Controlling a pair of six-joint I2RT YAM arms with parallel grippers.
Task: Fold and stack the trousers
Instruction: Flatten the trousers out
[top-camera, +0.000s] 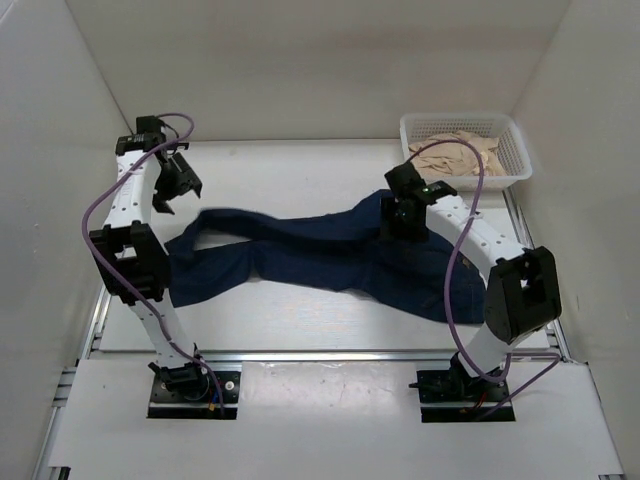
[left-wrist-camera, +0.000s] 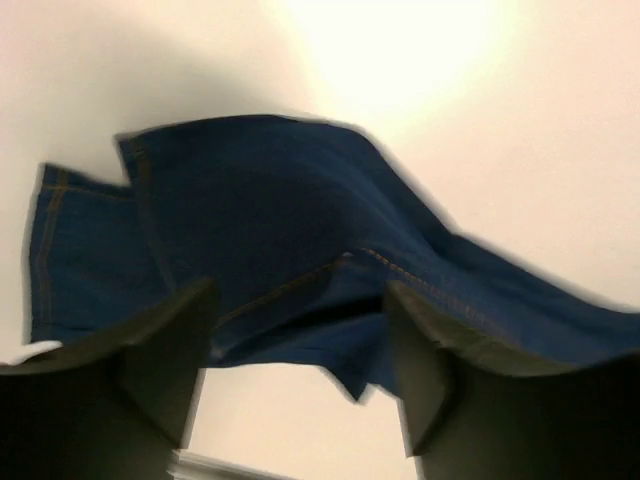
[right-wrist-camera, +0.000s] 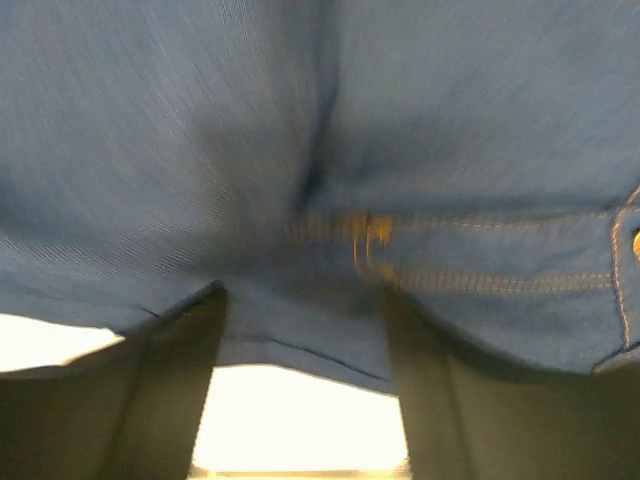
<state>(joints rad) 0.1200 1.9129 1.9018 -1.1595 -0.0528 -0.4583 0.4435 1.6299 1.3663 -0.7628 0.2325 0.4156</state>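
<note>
Trousers (top-camera: 320, 255) lie spread across the middle of the worktop (top-camera: 290, 170), legs toward 9 o'clock, waist toward 4. A basket (top-camera: 517, 150) sits at 1 o'clock. Right jaws stand wide, tips at the denim near the waist. Left jaws gape wide by the leg ends at 10 o'clock.

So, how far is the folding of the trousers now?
Barely started. Done: nothing; the trousers lie unfolded across the table, legs toward the left. In hand: the left jaws stand open by a leg end, the right jaws stand open over the waist part. Left: every fold, then the stacking.
</note>
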